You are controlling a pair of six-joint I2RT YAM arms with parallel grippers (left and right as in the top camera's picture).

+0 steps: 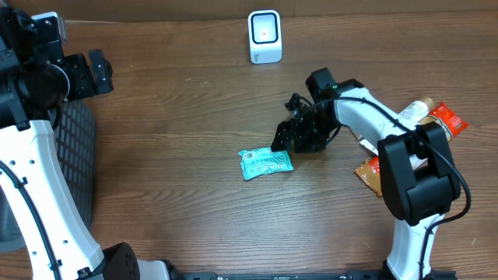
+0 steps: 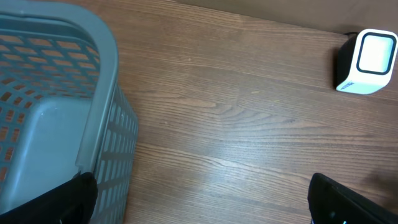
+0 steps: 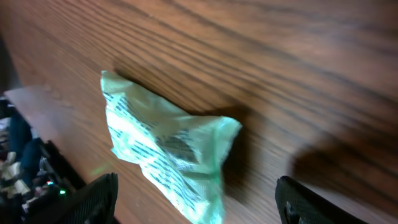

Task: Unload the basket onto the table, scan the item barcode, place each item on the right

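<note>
Softness is the main thing to reckon with in the green packet [image 1: 266, 163]. It is a small, crinkled film sachet, plainly light, lying on the worktop [image 1: 179, 117] with printing showing on its upper face. It sits just ahead of the right tool [image 1: 284, 140] and touches neither finger. The wrist view shows both fingers [image 3: 99, 196] standing wide apart, with the packet's near end in line with the gap between them. Nothing is held.

Film this thin will likely buckle, and may slide on the smooth wood if pushed. A pinch across the crumpled end nearest the tool therefore looks safer than trying to get under a flat edge. Squeezing the middle could crease the print, and these views do not show where the barcode lies.

The scanner [image 1: 264, 36] stands well beyond the right tool, near the far edge. The left tool [image 1: 93, 71] hangs off at the far side by the grey basket [image 2: 106, 62], its fingers spread wide and empty, well apart from the packet. The pick-up looks not yet begun.
</note>
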